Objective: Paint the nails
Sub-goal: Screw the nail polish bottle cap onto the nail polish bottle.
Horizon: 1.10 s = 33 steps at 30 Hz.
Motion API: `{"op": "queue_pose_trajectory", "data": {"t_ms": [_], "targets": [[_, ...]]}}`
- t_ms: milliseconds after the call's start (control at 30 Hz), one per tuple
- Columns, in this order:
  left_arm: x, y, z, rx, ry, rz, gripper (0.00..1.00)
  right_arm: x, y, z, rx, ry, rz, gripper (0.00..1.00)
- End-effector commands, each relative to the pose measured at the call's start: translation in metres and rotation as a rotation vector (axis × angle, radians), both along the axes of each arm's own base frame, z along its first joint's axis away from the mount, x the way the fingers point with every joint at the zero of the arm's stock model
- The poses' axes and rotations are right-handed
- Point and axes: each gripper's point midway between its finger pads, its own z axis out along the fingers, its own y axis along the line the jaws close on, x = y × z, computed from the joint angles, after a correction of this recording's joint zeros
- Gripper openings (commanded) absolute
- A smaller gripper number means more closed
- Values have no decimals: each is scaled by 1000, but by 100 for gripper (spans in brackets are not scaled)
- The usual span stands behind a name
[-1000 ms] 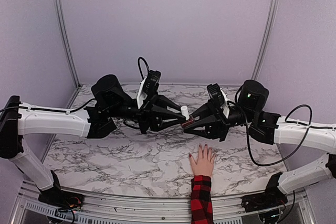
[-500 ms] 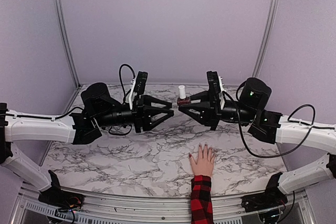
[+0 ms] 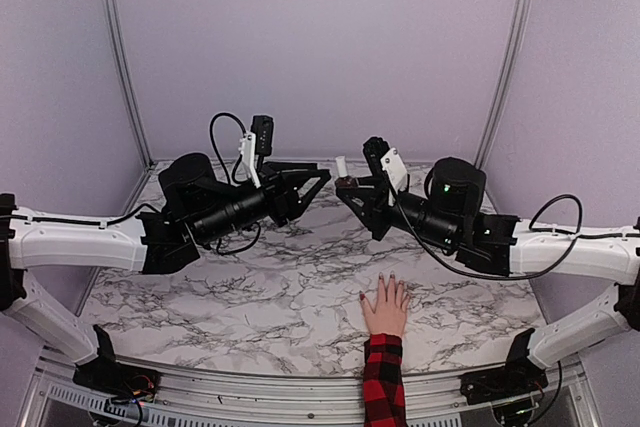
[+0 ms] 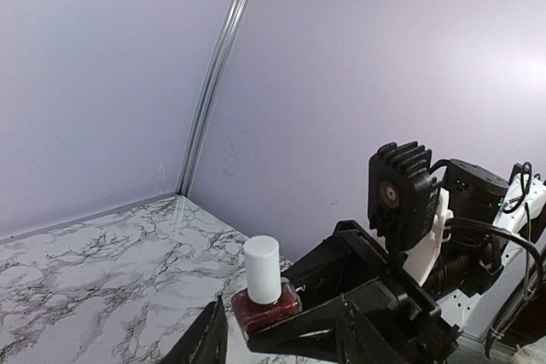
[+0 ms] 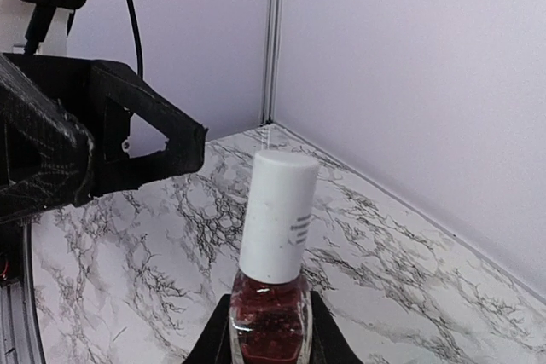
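Right jaws tight on polish bottle [image 5: 266, 313], left jaws apart; nails [image 3: 391, 277] seemingly dark, barely discernible.

The white tabletop [image 3: 250, 287], veined in dark grey like marble, carries a pale hand [image 3: 385, 307] lying flat, palm down, near the front edge and right of centre. Its dark nails [image 3: 392, 278] point toward the back wall. A red-and-black plaid sleeve [image 3: 383, 377] crosses the near edge.
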Motion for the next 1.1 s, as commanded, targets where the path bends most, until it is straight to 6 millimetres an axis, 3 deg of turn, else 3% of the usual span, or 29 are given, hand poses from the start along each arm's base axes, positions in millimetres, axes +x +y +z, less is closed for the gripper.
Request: {"op": "queue_pose_trajectory", "data": {"t_ms": [0,533,833,1067], "targets": [[15,-11,7,-33,32,51,43,16,-2,13,-14,-31,-125,0],[31,-35,-2,-41,109,57,35,16,6,5,-71,-36,-161,0],[38,-36,-14,-22,151,86,33,16,4,10,-65,-46,-168,0],[38,-36,-16,-21,160,80,20,16,3,13,-62,-53,-167,0]]}}
